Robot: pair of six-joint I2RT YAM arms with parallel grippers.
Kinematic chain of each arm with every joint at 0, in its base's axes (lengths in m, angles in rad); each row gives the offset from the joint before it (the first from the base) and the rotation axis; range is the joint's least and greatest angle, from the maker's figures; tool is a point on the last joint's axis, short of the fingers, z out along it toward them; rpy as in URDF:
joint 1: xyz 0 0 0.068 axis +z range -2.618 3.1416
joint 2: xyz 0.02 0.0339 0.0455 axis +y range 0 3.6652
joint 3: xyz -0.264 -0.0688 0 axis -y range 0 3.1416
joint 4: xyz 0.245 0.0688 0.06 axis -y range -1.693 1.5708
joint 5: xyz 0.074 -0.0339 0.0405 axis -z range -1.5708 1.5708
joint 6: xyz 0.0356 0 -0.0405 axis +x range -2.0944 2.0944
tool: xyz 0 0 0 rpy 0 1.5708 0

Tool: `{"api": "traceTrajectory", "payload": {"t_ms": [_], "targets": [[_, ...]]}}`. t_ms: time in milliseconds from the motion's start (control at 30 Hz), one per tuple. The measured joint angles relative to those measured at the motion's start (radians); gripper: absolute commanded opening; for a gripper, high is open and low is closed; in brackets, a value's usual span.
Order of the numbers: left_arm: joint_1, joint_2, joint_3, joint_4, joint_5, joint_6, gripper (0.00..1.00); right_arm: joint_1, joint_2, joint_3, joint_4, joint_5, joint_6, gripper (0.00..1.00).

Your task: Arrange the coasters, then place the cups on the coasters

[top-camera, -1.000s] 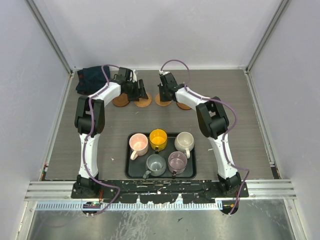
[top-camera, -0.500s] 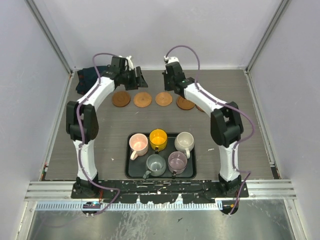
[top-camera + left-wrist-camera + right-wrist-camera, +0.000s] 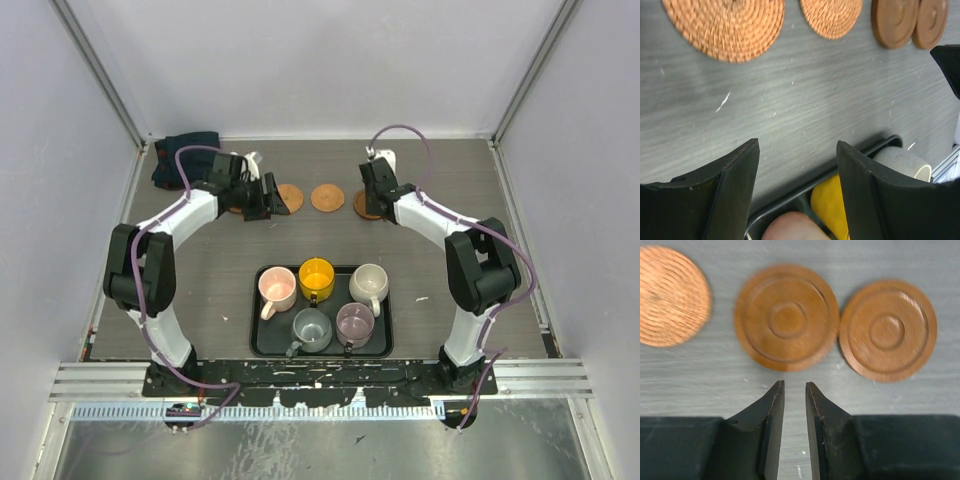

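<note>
Top external: we've backed off the coasters [image 3: 327, 198]; right jaws barely parted, left jaws wide, empty; right jaws back to the right-hand coasters next.

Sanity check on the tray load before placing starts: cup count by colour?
pink cup: 1
yellow cup: 1
cream cup: 1
grey-teal cup: 1
mauve cup: 1
Total: 5, all on the black tray.
</note>
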Motion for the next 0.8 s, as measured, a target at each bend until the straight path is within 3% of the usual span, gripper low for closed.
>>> {"api": "traceTrajectory", "payload": {"t_ms": [233, 467, 800], "targets": [[-0.053, -0.096, -0.131, 0.034, -0.02, 0.0, 0.64, -0.06, -0.023, -0.127, -0.021, 0.001, 0.047, 0.29], [-0.094, -0.167, -0.23, 0.073, -0.038, -0.006, 0.64, -0.06, -0.025, -0.132, -0.013, -0.035, 0.064, 0.27], [-0.093, -0.267, -0.304, 0.075, -0.169, -0.028, 0.66, -0.06, 0.06, -0.132, -0.005, -0.112, 0.098, 0.26]]}}
